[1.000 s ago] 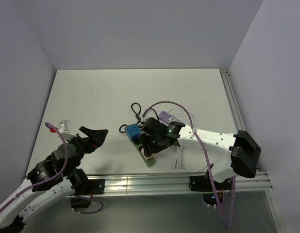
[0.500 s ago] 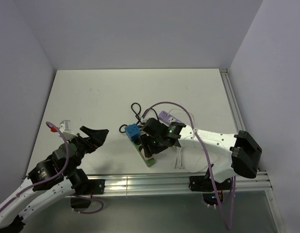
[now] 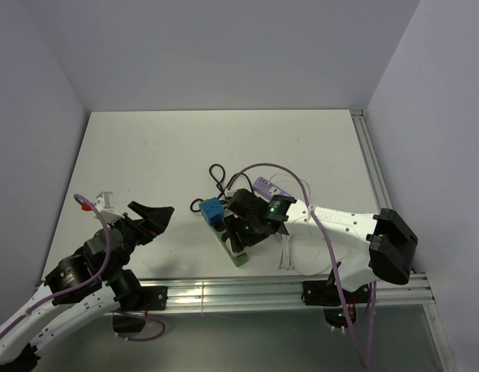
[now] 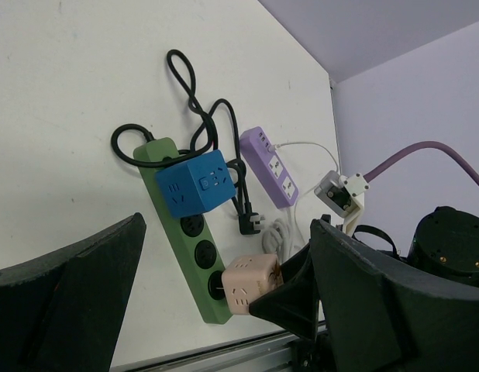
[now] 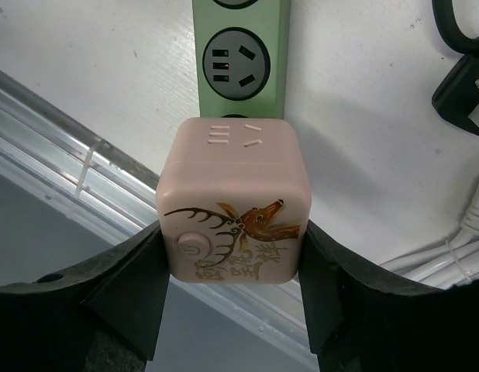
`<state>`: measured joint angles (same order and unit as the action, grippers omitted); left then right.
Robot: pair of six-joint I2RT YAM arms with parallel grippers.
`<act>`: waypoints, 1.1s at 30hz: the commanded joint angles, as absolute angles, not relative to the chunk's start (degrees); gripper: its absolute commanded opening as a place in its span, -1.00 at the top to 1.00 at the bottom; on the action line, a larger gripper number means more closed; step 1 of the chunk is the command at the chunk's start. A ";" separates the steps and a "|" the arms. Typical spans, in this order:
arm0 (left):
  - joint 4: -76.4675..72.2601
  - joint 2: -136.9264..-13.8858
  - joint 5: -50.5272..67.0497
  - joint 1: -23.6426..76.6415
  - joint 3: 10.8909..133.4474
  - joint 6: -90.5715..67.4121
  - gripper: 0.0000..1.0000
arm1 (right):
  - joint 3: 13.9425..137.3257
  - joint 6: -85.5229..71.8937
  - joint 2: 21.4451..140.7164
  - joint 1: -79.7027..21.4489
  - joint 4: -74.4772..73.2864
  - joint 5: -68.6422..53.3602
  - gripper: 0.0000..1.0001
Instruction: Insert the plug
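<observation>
A green power strip (image 3: 240,260) lies near the table's front edge and also shows in the left wrist view (image 4: 211,310) and the right wrist view (image 5: 282,46). The bright blue plug (image 3: 212,209) sits on the strip's far part (image 4: 194,184); no gripper touches it. My right gripper (image 3: 238,239) is shut on a pink cube adapter with a deer print (image 5: 233,194), held at the strip's near end socket (image 4: 246,285); a thin pin shows between cube and socket. My left gripper (image 3: 154,217) is open and empty, left of the strip.
A purple power strip (image 3: 264,186) with a white cable (image 3: 286,248) lies right of the green one. A black cable (image 3: 218,177) loops behind it, and its loose black plug (image 4: 251,225) lies between the strips. An aluminium rail (image 3: 224,291) runs along the front edge.
Nothing visibly moves; my right gripper stays shut on the pink cube at the strip's near end, and my left arm stays still.
</observation>
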<state>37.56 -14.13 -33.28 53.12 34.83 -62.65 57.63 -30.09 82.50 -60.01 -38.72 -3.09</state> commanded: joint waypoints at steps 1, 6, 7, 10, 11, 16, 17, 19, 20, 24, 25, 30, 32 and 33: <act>35.86 -14.85 -32.78 53.17 34.54 -61.88 -0.86 | 58.09 -28.13 84.63 -59.85 -42.63 -2.55 1.00; 37.18 -14.59 -33.31 53.17 34.98 -62.05 -0.86 | 59.06 -27.33 87.80 -59.85 -42.89 -2.81 1.00; 37.44 -14.07 -33.40 53.17 34.89 -62.22 -0.86 | 59.50 -27.33 88.15 -59.85 -42.98 -2.99 1.00; 37.18 -13.36 -33.22 53.17 34.54 -62.23 -0.86 | 60.20 -27.86 89.30 -58.98 -43.50 -4.92 1.00; 37.00 -13.27 -33.14 53.17 34.45 -62.14 -0.86 | 60.47 -28.30 89.91 -58.63 -44.29 -5.36 1.00; 37.18 -13.27 -33.31 53.17 34.63 -62.23 -0.86 | 61.52 -28.30 90.62 -58.10 -47.72 -6.50 1.00; 37.09 -13.10 -33.22 53.17 34.54 -62.14 -0.86 | 61.52 -28.30 90.35 -57.92 -48.33 -6.85 1.00; 37.09 -12.92 -33.31 53.17 34.37 -62.05 -0.86 | 62.22 -28.21 90.35 -57.66 -49.74 -7.12 1.00; 37.00 -12.92 -33.31 53.17 34.28 -62.05 -0.87 | 62.57 -28.30 90.87 -57.57 -50.27 -6.86 1.00; 36.48 -12.48 -33.14 53.17 34.19 -61.61 -0.86 | 65.39 -28.39 93.69 -57.57 -52.12 -6.06 1.00; 36.74 -12.31 -33.13 53.17 34.45 -61.44 -0.87 | 66.43 -28.39 94.30 -57.66 -51.95 -6.33 1.00; 38.32 -11.52 -33.66 53.17 35.07 -61.44 -0.86 | 67.15 -30.93 98.61 -58.88 -50.71 -2.39 1.00; 39.02 -10.38 -33.84 53.17 35.07 -61.70 -0.86 | 65.58 -33.64 99.84 -60.02 -48.18 -0.80 1.00; 39.02 -10.02 -33.92 53.17 34.89 -61.79 -0.86 | 63.57 -34.62 100.37 -60.55 -46.95 -0.09 1.00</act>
<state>38.68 -11.57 -33.32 53.12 34.48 -62.50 68.99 -29.80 94.32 -58.43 -49.12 -6.46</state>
